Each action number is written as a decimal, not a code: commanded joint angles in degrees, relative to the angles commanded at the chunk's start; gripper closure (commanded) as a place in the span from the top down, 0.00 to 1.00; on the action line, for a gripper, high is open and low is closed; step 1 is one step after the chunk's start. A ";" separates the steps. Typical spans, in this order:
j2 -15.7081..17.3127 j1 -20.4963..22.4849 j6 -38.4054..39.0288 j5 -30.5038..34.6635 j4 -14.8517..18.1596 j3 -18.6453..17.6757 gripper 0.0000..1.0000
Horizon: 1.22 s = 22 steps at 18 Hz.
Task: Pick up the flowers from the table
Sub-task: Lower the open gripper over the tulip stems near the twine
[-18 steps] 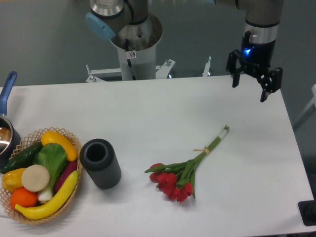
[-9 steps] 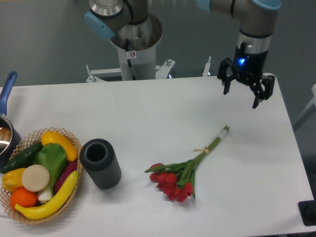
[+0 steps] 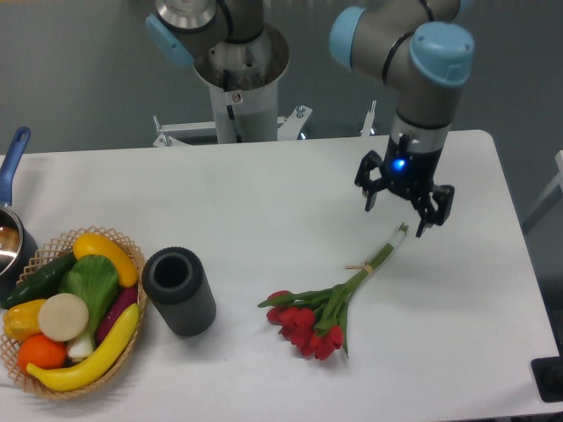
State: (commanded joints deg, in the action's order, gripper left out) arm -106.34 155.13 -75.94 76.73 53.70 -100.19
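The flowers (image 3: 327,304), a bunch of red tulips with long green stems tied by a pale band, lie on the white table (image 3: 264,193) right of centre. The blooms point to the lower left and the stem ends to the upper right. My gripper (image 3: 397,217) hangs open and empty just above and slightly left of the stem ends, fingers pointing down, apart from the stems.
A dark grey cylinder (image 3: 179,291) stands left of the flowers. A wicker basket (image 3: 49,251) of yellow, orange and green produce sits at the left front. A pot with a blue handle (image 3: 10,167) is at the left edge. The robot base (image 3: 239,79) stands behind the table.
The gripper has moved left and down, from over the table's far right corner to just above the stem ends. It stays open. The flowers have not moved.
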 joint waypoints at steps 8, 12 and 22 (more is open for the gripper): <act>-5.98 -2.47 -0.43 0.09 -2.72 -0.18 1.00; -8.27 -2.64 -0.61 0.18 -3.43 -0.09 1.00; -11.26 -2.99 -0.61 0.26 -3.96 -0.35 1.00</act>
State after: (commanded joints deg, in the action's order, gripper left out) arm -117.59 152.14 -76.55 76.99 49.75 -100.55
